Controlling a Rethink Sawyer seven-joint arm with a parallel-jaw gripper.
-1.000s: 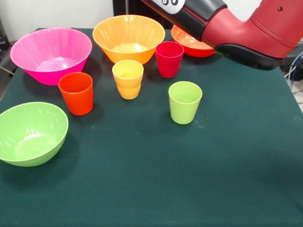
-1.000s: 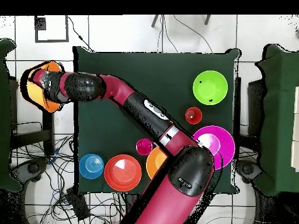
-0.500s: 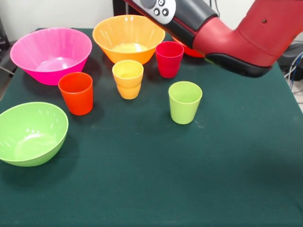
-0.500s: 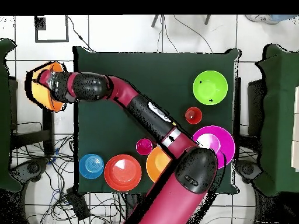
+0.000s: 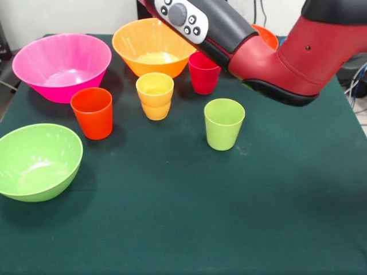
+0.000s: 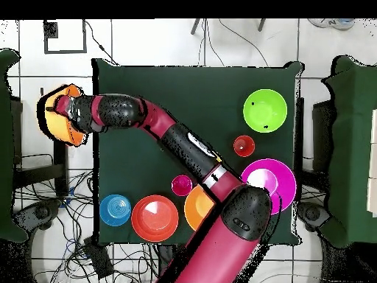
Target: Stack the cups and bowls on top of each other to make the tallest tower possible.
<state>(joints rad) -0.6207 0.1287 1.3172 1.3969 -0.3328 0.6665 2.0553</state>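
In the overhead view my gripper (image 6: pixel 66 116) reaches past the table's left edge, shut on a large orange bowl (image 6: pixel 54 121) held off the table. On the table stand the pink bowl (image 5: pixel 62 66), a second orange bowl (image 5: pixel 153 44), the lime green bowl (image 5: pixel 37 161), the red-orange bowl (image 6: pixel 154 217) and the blue bowl (image 6: pixel 115 209). The cups are the orange-red cup (image 5: pixel 92 112), yellow cup (image 5: pixel 155 95), lime green cup (image 5: pixel 223 124) and crimson cup (image 5: pixel 202 77). My arm (image 5: pixel 258 46) partly covers the crimson cup.
The arm (image 6: pixel 184 147) runs diagonally over the dark green table (image 5: pixel 189 217). It hides the yellow and lime cups in the overhead view. Chairs stand at both sides, and cables lie on the floor (image 6: pixel 74 243) at the lower left.
The gripper with the orange bowl has edged a little toward the table. In the front view the arm has swung across, covering more of the red-orange bowl and part of the crimson cup.
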